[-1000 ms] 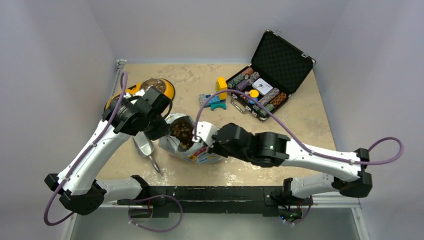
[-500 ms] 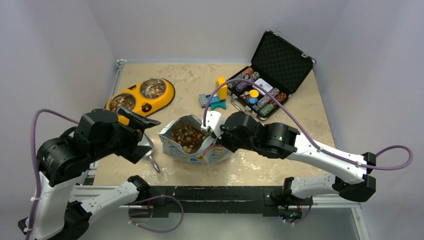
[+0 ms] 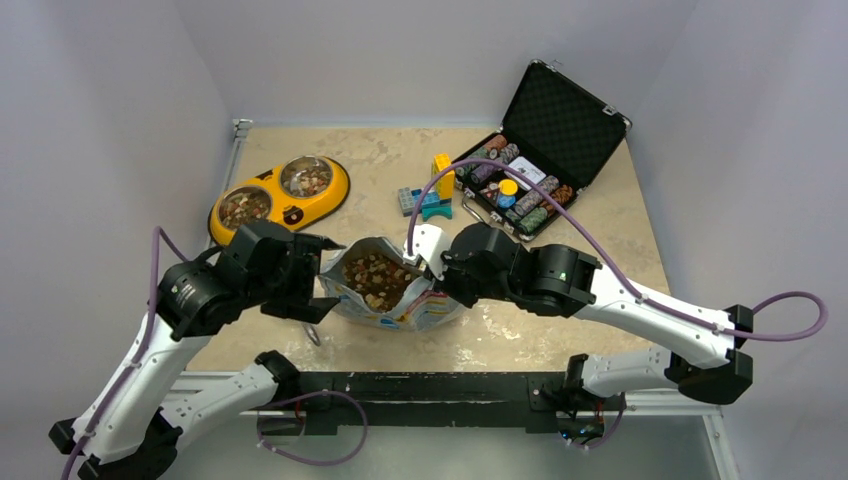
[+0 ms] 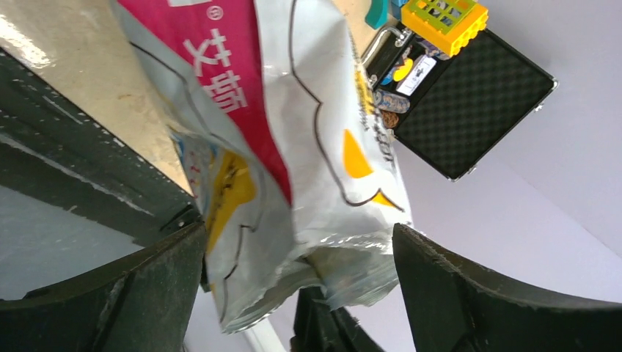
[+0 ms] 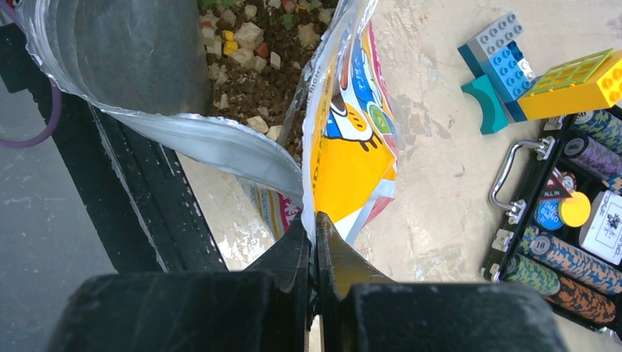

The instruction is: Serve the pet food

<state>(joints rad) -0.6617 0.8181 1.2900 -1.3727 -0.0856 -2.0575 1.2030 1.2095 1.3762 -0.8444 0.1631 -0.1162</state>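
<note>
The pet food (image 3: 372, 273) is brown and tan kibble filling an open white, yellow and magenta bag (image 3: 385, 305) that stands at the table's near middle. My right gripper (image 3: 424, 272) is shut on the bag's right rim; in the right wrist view this gripper (image 5: 314, 220) pinches the foil edge, with kibble (image 5: 249, 66) showing inside. My left gripper (image 3: 324, 278) stands wide open at the bag's left side. In the left wrist view the bag's rim (image 4: 323, 183) hangs between the spread fingers (image 4: 147, 293) without being clamped.
A yellow double bowl (image 3: 338, 188) holding kibble sits at the back left. A metal scoop's handle (image 3: 312, 334) pokes out under the left arm. Toy bricks (image 3: 432, 195) and an open black case (image 3: 560, 115) of poker chips lie at the back right.
The left gripper has opened, and its arm pulled back from the bag, then moved back to the bag's left rim. The right gripper kept hold of the bag's rim and now holds still.
</note>
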